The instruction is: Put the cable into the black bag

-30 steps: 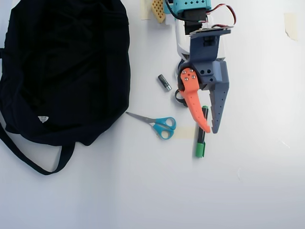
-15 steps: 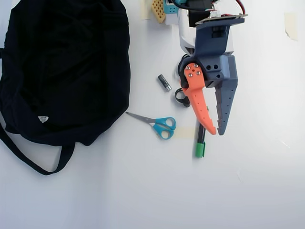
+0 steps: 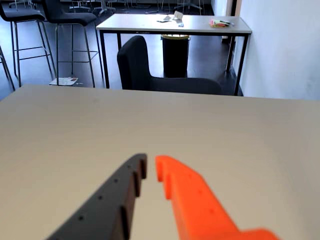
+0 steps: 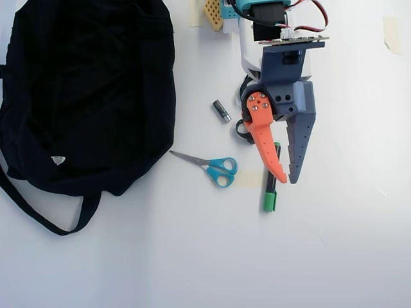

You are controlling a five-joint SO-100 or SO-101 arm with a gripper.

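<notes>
The black bag (image 4: 83,90) lies at the left of the white table in the overhead view, with a small white label (image 4: 58,160) and a strap (image 4: 38,218) trailing toward the bottom. A thin black cord loop, apparently the cable (image 4: 239,131), peeks out beside the base of the orange jaw. The arm hides most of it. My gripper (image 4: 288,179), with one orange and one dark grey jaw, hovers right of the bag. Its tips are almost together with nothing between them. The wrist view shows the gripper (image 3: 151,165) over bare table, with no cable or bag.
Blue-handled scissors (image 4: 221,170) lie between the bag and the gripper. A small battery (image 4: 221,110) lies above them. A green marker (image 4: 270,192) lies under the jaw tips. The wrist view shows a dark chair (image 3: 145,70) and another table (image 3: 175,25) beyond the table edge.
</notes>
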